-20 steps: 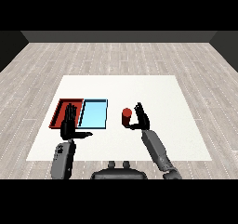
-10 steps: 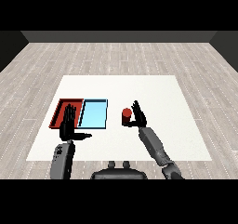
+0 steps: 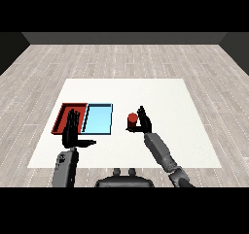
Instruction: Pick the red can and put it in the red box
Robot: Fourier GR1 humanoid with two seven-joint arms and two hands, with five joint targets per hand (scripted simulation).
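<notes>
A: What has changed around the red can (image 3: 132,121) over the last second?

B: Mostly the right hand (image 3: 143,123). A second ago it stood a little to the right of the can with a sliver of white table between them. It has since slid left, and now sits right against the can's right side. The can itself has not shifted; it stands upright on the white table (image 3: 160,97), to the right of the light blue tray (image 3: 98,119), apart from it.

A: Does the right hand have hold of the can?

B: I cannot tell. The fingers point up and look fairly straight, with the thumb reaching low toward the can, but the black hand and the can's shaded side run together, so I can't see whether anything curls round it.

A: And the left hand (image 3: 73,132)?

B: Unchanged from the earlier frames. It is held up, open, fingers straight and close together, thumb sticking out to the right, and it holds nothing. It is well to the left of the can, over the red tray.

A: What is hidden?

B: The left hand covers the near edge of the red tray (image 3: 64,115) and part of its floor. The red tray lies touching the blue one, on the side away from the can. The can's lower right edge is lost against the right hand.
</notes>
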